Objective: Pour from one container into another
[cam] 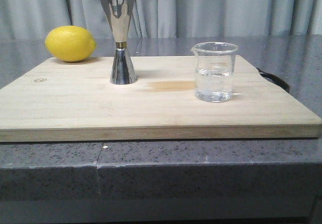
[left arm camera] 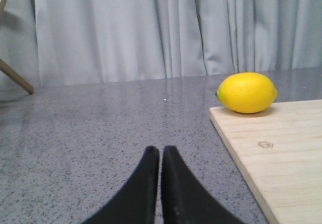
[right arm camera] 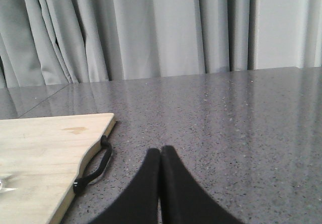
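Beaker (cam: 214, 73) and jigger (cam: 121, 39) are stood upright and apart on the board (cam: 75, 108), ready for pouring. Left hand (left arm camera: 160, 156) and right hand (right arm camera: 160, 156) are closed, empty.

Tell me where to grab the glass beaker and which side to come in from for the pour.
Grip the beaker around its straight wall above the waterline, below the flared rim. Likely best from its right with the right gripper, now shut: that side of the board is free, while the jigger stands to its left, so tipping goes toward it.
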`<state>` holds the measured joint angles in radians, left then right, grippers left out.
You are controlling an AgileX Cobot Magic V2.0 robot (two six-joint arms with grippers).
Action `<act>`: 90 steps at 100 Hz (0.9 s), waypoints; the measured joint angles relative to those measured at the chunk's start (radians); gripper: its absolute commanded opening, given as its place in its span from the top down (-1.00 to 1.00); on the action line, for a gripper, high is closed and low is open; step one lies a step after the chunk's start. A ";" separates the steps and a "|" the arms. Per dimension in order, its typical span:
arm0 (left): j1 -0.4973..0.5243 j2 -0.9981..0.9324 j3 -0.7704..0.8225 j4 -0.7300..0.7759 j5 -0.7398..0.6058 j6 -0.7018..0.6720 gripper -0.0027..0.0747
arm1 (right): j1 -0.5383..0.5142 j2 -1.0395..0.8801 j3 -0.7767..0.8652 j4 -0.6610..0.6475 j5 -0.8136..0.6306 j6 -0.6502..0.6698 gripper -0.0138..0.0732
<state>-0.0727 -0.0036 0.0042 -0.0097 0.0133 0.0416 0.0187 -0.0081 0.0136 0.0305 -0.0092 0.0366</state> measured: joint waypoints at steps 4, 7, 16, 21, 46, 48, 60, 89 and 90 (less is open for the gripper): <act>0.000 0.000 0.000 0.000 0.000 0.000 0.98 | 0.000 0.000 0.000 0.000 0.000 0.000 0.86; 0.000 0.000 0.000 0.000 0.000 0.000 0.98 | 0.000 0.000 0.000 0.000 0.000 0.000 0.86; 0.000 0.000 0.000 0.000 0.000 0.000 0.98 | 0.000 0.000 0.000 0.000 0.000 0.000 0.86; 0.000 0.000 0.000 0.000 0.000 0.000 0.98 | 0.000 0.000 0.000 0.000 0.000 0.000 0.86; 0.000 0.000 0.000 0.000 0.000 0.000 0.98 | 0.000 0.000 0.000 0.000 -0.005 0.000 0.86; 0.000 0.000 0.000 0.000 -0.002 0.000 0.98 | 0.000 0.000 0.000 0.000 -0.008 0.000 0.86; 0.000 0.000 0.000 -0.002 -0.022 0.000 0.98 | 0.000 0.000 0.000 0.003 -0.012 0.000 0.86; 0.000 0.000 -0.126 -0.085 0.064 0.000 0.98 | 0.000 0.000 -0.164 0.006 0.161 0.000 0.86; 0.000 0.000 -0.133 -0.085 0.069 0.000 0.98 | 0.000 0.003 -0.172 0.006 0.171 0.000 0.86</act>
<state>-0.0727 -0.0036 -0.1289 -0.0942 0.0823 0.0416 0.0187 -0.0054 -0.1583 0.0360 0.1622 0.0366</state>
